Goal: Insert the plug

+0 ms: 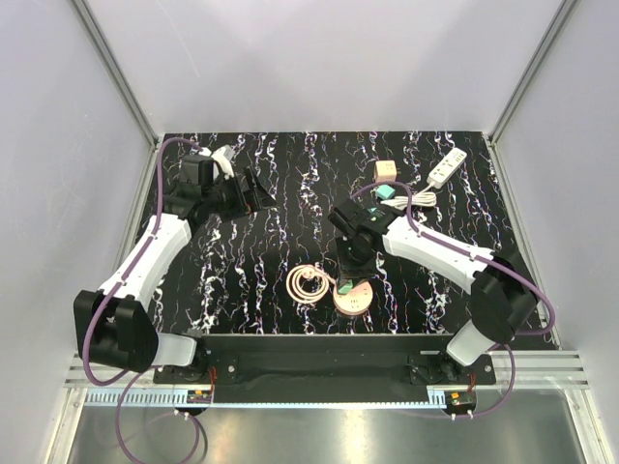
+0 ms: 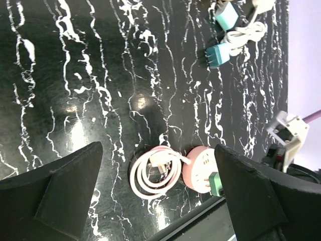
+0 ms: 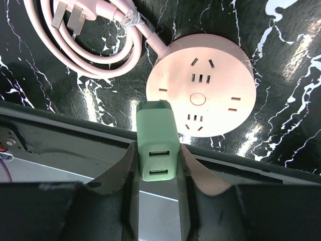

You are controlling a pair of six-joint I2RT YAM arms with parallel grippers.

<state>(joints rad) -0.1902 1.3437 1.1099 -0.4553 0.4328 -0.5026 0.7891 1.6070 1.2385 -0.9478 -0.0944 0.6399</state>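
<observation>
A round pink socket [image 1: 352, 298] lies near the table's front edge, its pink cable coiled [image 1: 308, 283] to its left. My right gripper [image 1: 346, 275] is shut on a green USB charger plug [image 3: 158, 143] and holds it over the near rim of the socket [image 3: 200, 93]. In the left wrist view the plug [image 2: 216, 183] shows its prongs bare, against the socket's face [image 2: 200, 168]. My left gripper [image 1: 253, 191] is open and empty, raised at the far left, well away from the socket.
A white power strip [image 1: 447, 168], a wooden cube [image 1: 385, 171] and teal adapters [image 1: 385, 193] with a white cable lie at the back right. The adapters [image 2: 218, 54] also show in the left wrist view. The table's black front edge [image 3: 60, 130] runs just below the socket.
</observation>
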